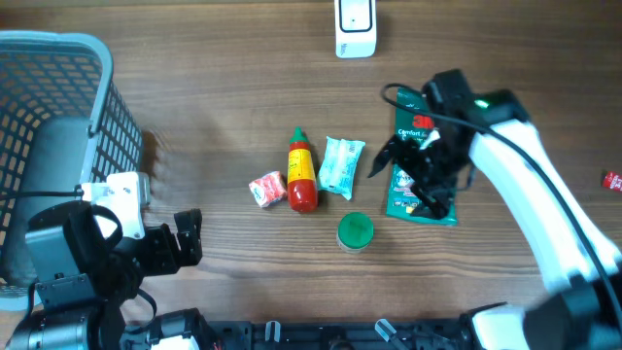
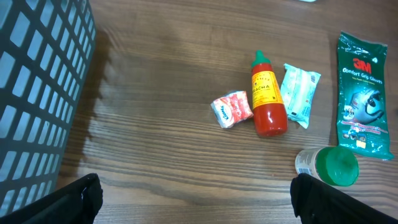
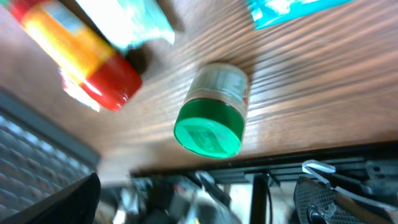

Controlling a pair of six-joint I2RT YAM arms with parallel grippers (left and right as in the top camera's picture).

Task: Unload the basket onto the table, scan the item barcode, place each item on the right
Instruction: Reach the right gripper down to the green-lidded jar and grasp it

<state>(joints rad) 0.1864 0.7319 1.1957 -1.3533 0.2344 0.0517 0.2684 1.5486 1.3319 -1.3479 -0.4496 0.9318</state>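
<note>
The flat dark-green plastic packet (image 2: 362, 99) carries a red "3M" logo near its top, with white lettering "Comfort Grip Gloves" just beneath. The red squeeze bottle with a green cap (image 2: 268, 99) shows the letters "RACHA" on its yellow label. Print on the green-lidded jar (image 2: 328, 165) and the pale blue-white sachet (image 2: 300, 93) is too small to read.

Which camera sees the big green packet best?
The left wrist camera. There the green packet lies whole and uncovered, and its printing is readable. From overhead, the right gripper hangs over its middle and hides part of it. The right wrist camera catches only a blurry corner at its top edge.
</note>
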